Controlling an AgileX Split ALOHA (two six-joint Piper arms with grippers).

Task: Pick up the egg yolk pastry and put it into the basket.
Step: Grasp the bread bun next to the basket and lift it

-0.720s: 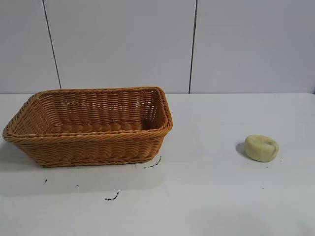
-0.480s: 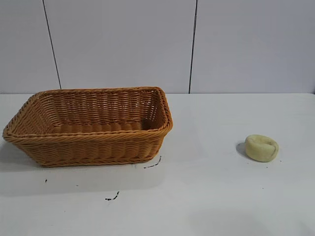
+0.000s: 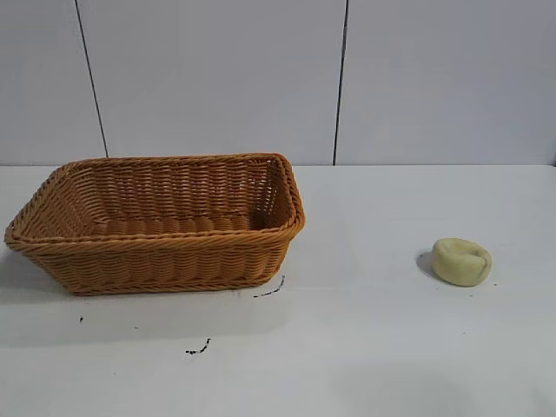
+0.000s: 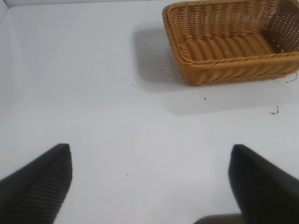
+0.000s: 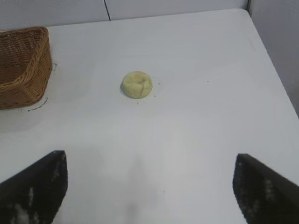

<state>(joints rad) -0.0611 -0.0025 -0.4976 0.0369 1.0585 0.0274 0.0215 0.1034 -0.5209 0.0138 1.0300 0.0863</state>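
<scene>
The left gripper point(image 4: 149, 186) hangs spread and empty over bare table point(image 3: 373, 347), short of the wicker basket point(image 3: 156, 228), which sits toward the left edge, mouth up to receive. The egg yolk pastry point(image 3: 461, 261) lies untouched toward the right edge, and the right gripper point(image 5: 149, 186), spread wide, faces it for the pick.

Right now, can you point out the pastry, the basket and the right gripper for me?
pastry point(image 5: 137, 84), right wrist view, on its dented top.
basket point(image 3: 165, 241), exterior view, on the near braided rim.
right gripper point(image 5: 149, 186), right wrist view, midway between its open fingertips.
</scene>
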